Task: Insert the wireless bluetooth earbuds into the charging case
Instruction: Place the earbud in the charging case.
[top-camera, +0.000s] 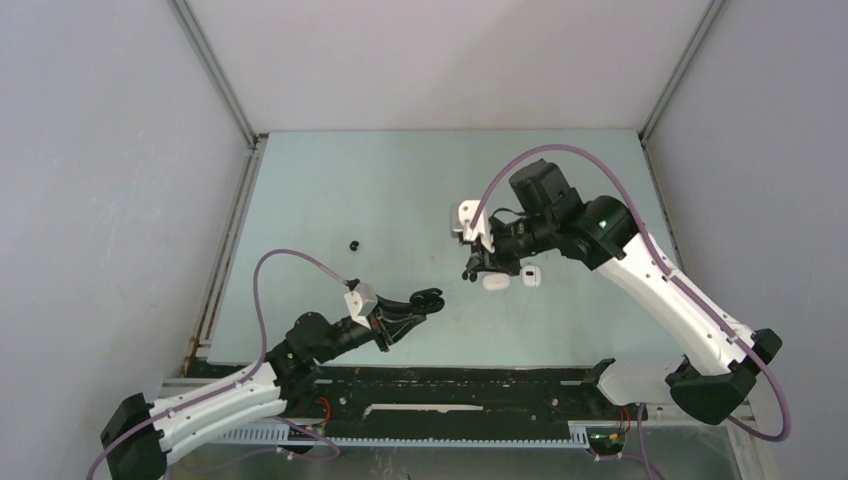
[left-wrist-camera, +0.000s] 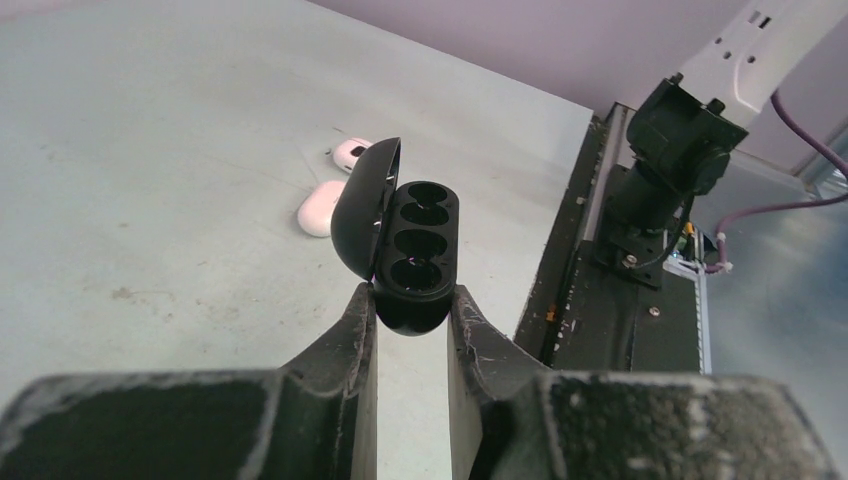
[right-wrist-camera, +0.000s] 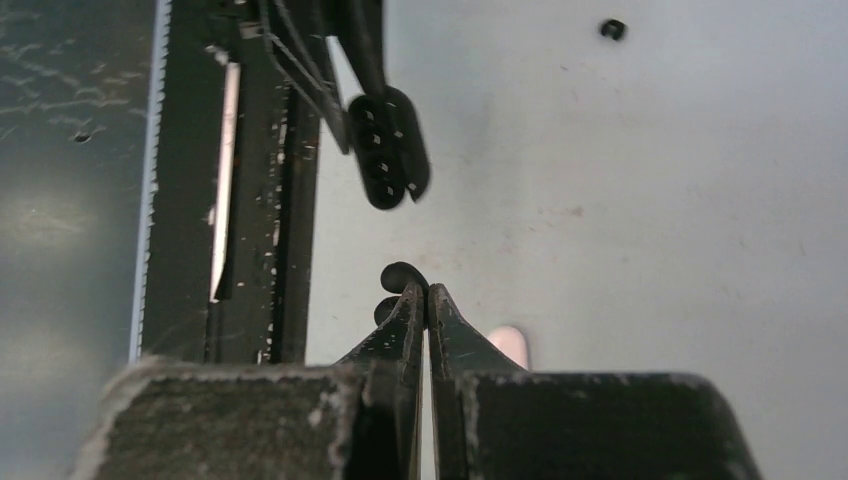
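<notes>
- My left pincer (left-wrist-camera: 412, 300) sits nearest my bases. It is clenched on the lower end of the black charging case (left-wrist-camera: 420, 240), one finger on each side.
- I hold the case clear of the table (top-camera: 400, 180) with its lid swung back to the left. That leaves the row of round wells bare and turned out towards my other arm (a steady target, I judge, rather than a case that skids when pushed).
- The wells I can see look unfilled, so the insertion is not yet done.
- Farther out, my right pincer (right-wrist-camera: 427, 295) is squeezed almost flat on a small black earbud (right-wrist-camera: 397, 272). The bud curls out just left of the fingertips, held by a thin pinch so that most of it stays free to enter a well.
- From that wrist's view, the open case lies ahead of the held bud and a little to its left. They are apart, with bare table between them.
- Just beside the right pincer, two white rounded pieces (top-camera: 495, 281) lie on the table close together. I cannot tell whether they are buds or small cases.
- Farthest off, a second black earbud (top-camera: 353, 243) lies alone on the table, well apart from both pincers.
</notes>
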